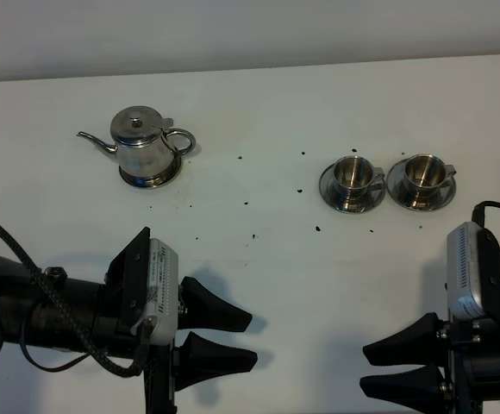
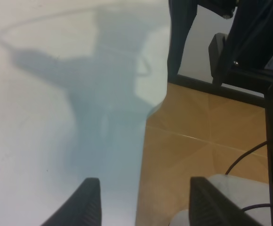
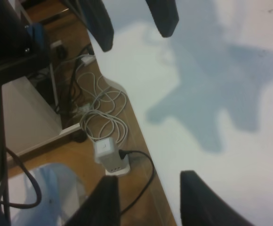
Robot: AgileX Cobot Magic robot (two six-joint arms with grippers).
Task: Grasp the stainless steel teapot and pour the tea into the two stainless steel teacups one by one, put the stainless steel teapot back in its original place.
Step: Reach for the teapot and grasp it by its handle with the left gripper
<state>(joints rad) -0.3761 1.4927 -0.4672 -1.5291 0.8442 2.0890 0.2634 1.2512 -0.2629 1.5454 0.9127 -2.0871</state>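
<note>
Standing on its saucer, desk far left: stainless steel teapot. Two teacups far right. Left hand, right hand: released, empty. Hazard: an off-centre handle grasp tilts the pot, spilling tea early.

White tabletop runs back to a pale wall, with small dark specks scattered across its middle. Beyond the table's edge, an orange-brown tiled floor lies below, and black metal frame legs stand on it. On the floor near the table edge sits a white power block with a thin black cable plugged into it. A loose coil of white cable lies just beside the block.
</note>
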